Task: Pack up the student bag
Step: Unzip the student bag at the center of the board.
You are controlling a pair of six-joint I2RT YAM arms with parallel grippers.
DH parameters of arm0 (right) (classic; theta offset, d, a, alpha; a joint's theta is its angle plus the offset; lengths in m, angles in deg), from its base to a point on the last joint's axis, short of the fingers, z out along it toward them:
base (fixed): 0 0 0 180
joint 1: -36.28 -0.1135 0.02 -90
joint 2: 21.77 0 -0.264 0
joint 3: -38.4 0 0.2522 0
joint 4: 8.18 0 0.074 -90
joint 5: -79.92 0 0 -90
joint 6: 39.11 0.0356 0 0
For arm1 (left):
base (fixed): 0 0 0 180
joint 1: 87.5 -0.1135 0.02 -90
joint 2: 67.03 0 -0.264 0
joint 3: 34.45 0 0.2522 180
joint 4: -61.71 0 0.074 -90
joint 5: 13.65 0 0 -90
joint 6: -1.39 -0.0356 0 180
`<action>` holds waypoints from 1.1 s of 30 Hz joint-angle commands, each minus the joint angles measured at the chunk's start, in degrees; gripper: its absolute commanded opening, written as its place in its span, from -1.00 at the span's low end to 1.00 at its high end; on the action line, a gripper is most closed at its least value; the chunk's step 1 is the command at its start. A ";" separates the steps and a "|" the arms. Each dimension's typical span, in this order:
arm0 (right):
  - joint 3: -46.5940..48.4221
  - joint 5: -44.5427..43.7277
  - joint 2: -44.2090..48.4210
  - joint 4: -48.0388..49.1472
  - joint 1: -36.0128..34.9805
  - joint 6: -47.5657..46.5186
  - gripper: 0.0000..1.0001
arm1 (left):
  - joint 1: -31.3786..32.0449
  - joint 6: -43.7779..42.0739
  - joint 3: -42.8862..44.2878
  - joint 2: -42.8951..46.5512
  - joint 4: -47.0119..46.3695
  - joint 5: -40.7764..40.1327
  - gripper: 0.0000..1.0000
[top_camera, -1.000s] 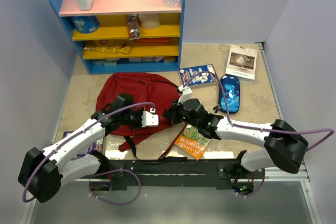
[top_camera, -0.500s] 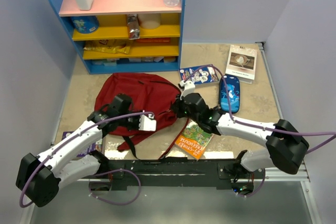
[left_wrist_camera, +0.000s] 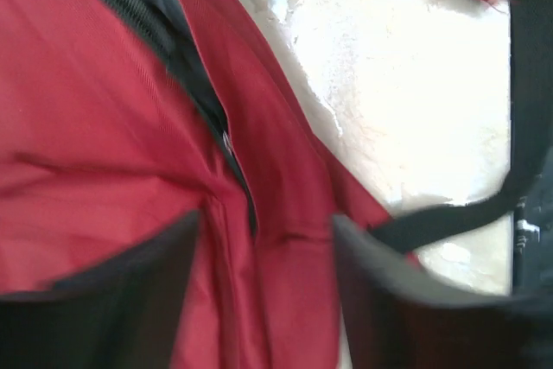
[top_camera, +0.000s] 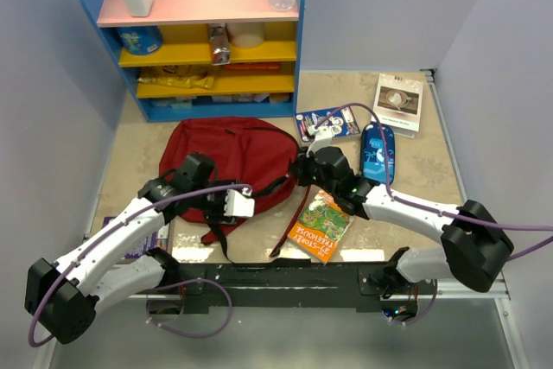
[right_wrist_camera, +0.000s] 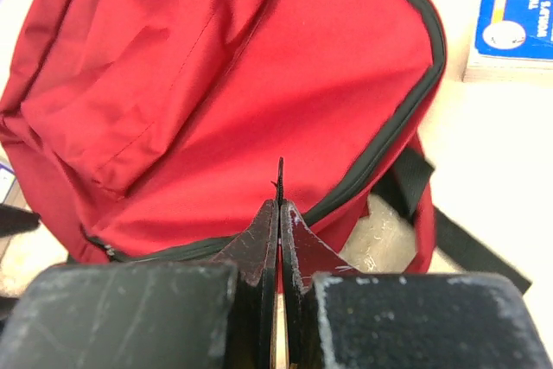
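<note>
Left gripper spread open over the student bag; right gripper pinched shut on a thin black tab

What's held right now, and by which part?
Right gripper pinches a thin black tab at the student bag's zipper edge; left gripper open, holding nothing.

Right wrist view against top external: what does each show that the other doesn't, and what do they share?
Only the right wrist: a close look at the right gripper, shut, with a thin black tab pinched at its tips, and the stitching of the front pocket. Only the top external: the shelf, the pencil case, the left gripper, the green book and the white book. Both: the bag and the blue book.
</note>
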 commanded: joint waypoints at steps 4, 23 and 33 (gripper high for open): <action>-0.94 3.17 1.41 7.52 -2.38 2.33 -1.00 | -0.54 13.58 16.59 -4.29 1.40 3.94 0.71; -4.11 3.61 8.80 8.31 -8.36 9.36 -1.00 | 2.27 37.70 10.21 -13.27 -17.42 7.10 0.99; -3.58 5.63 7.04 10.60 -8.89 11.03 -1.00 | 3.24 40.34 7.13 -13.27 -22.16 8.95 0.86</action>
